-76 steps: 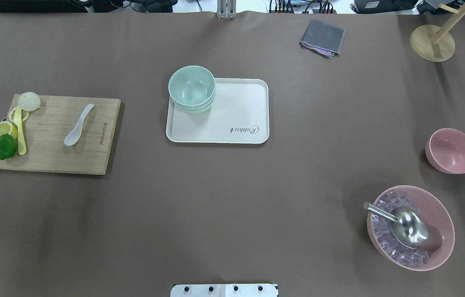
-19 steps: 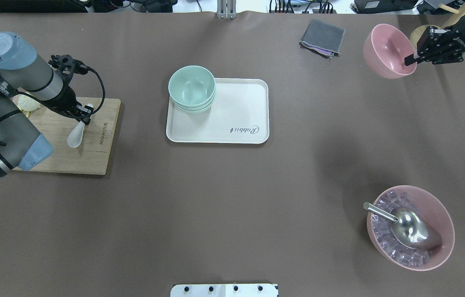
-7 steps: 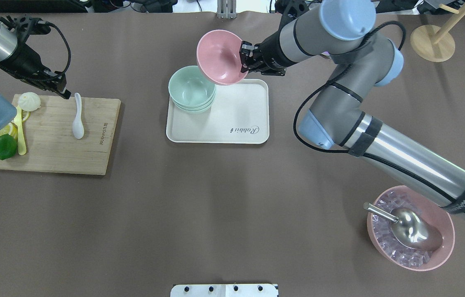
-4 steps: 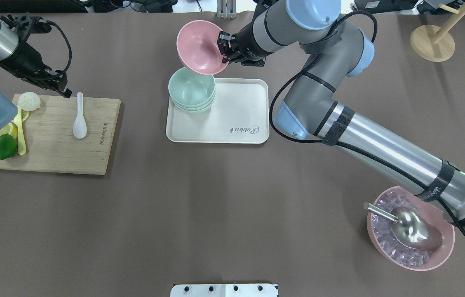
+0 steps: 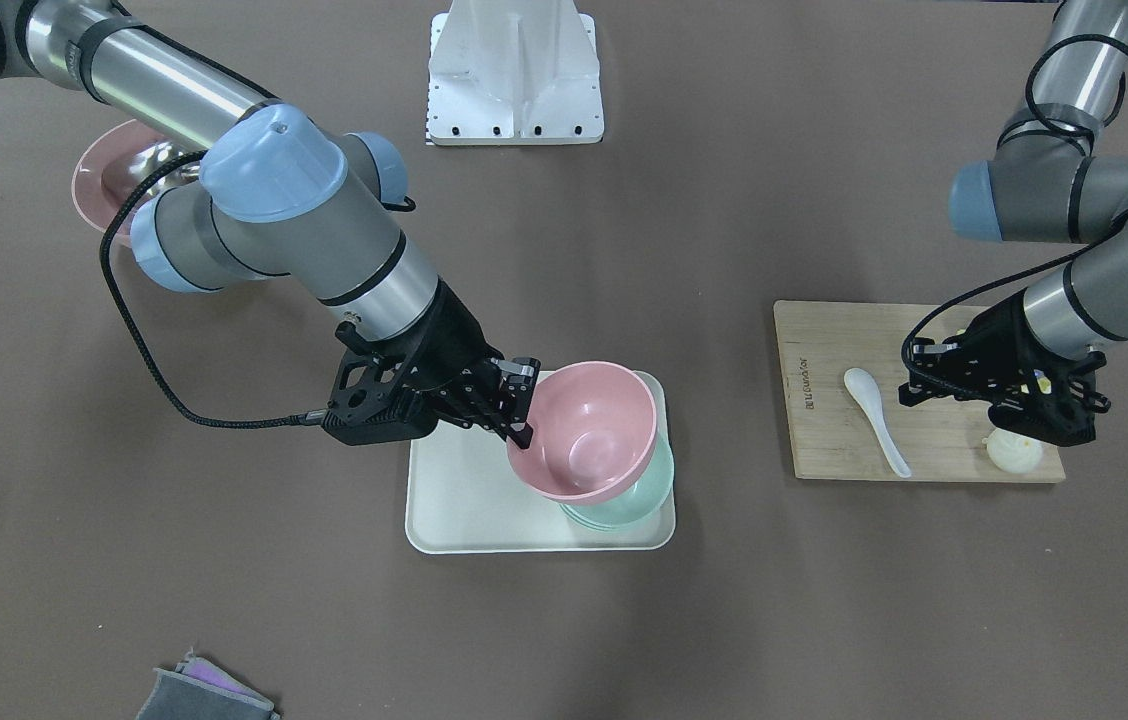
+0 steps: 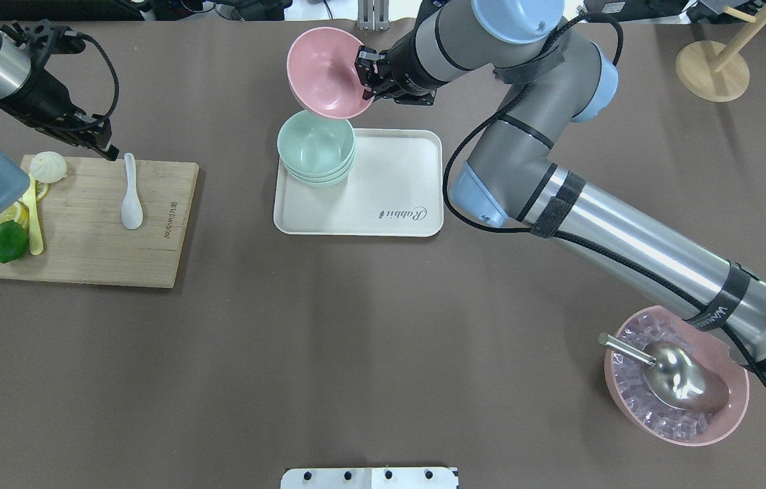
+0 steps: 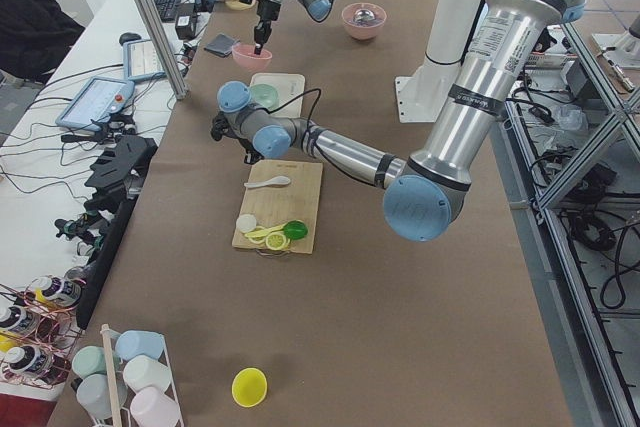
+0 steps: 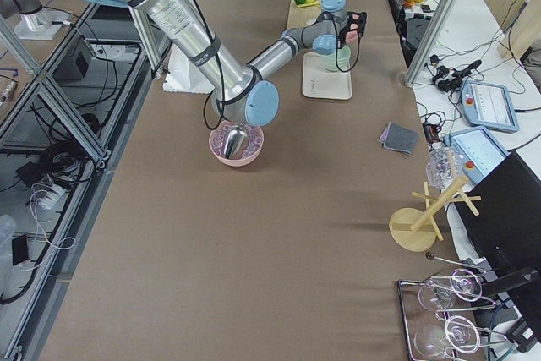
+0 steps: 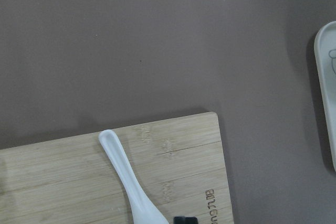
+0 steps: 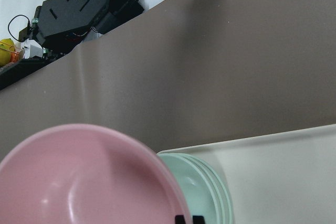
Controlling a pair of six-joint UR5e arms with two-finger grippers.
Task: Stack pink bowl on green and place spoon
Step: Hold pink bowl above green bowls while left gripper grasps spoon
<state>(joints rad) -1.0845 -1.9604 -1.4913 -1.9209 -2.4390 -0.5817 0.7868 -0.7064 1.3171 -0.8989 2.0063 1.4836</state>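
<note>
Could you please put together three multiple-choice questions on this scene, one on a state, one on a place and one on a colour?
1. The pink bowl in the right claw is:
A. lifted above the green bowls
B. upside down on the green bowls
C. nested fully in the green bowls

2. The white spoon lies:
A. in the pink bowl
B. on the wooden cutting board
C. in the green bowls

3. The tray under the green bowls is:
A. cream white
B. black
C. pink

Answers:
1 A, since the right claw pinches the bowl's rim and the left side view shows it clear of the stack.
2 B, since the spoon rests flat on the board, with no claw on it.
3 A, since its bare surface shows pale cream.
</note>
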